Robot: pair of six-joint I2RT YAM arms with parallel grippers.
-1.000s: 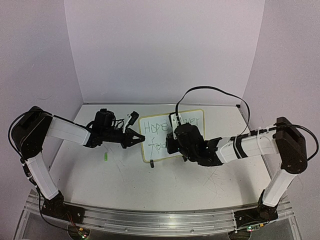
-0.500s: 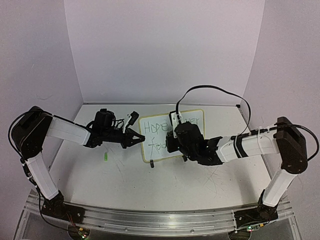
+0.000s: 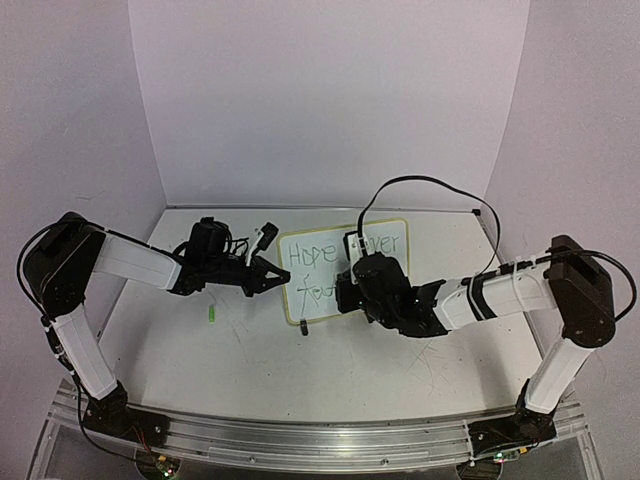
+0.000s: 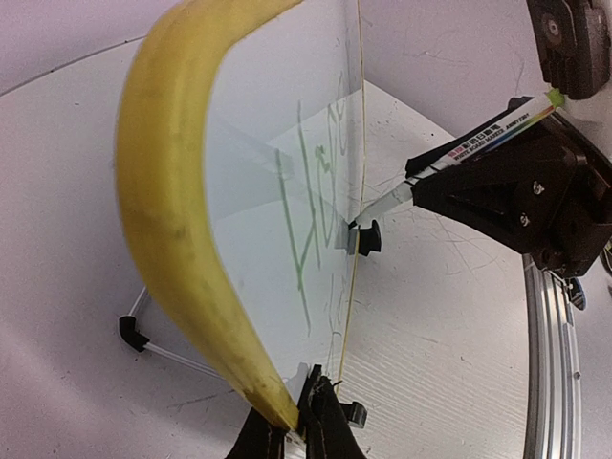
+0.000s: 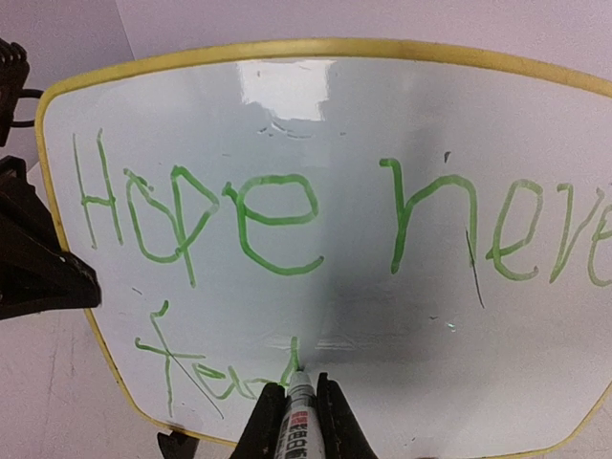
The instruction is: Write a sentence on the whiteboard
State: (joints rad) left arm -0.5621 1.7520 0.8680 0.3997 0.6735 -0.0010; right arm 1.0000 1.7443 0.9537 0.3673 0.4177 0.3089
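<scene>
The whiteboard (image 3: 330,275) stands upright at mid-table, with a pale yellow rim (image 4: 163,191). My left gripper (image 3: 282,277) is shut on its left edge, the jaws clamped on the rim (image 4: 304,421). My right gripper (image 3: 347,290) is shut on a green marker (image 5: 297,406), and the marker's nib touches the board's lower line. The sentence (image 5: 277,218) reads "Hope neve" on top, running out of view at the right wrist view's edge. Below it is "fa" and a fresh upright stroke. The left wrist view shows the marker (image 4: 469,143) pressed against the board face.
A small green cap (image 3: 212,315) lies on the table left of the board. A black clip foot (image 3: 302,326) sits under the board's lower left corner, and a wire stand (image 4: 129,330) props it from behind. A black cable (image 3: 430,180) loops above the right arm. Walls close in behind.
My right gripper has shifted slightly right and down along the board with the marker, adding to the second line. The left gripper and board have not moved.
</scene>
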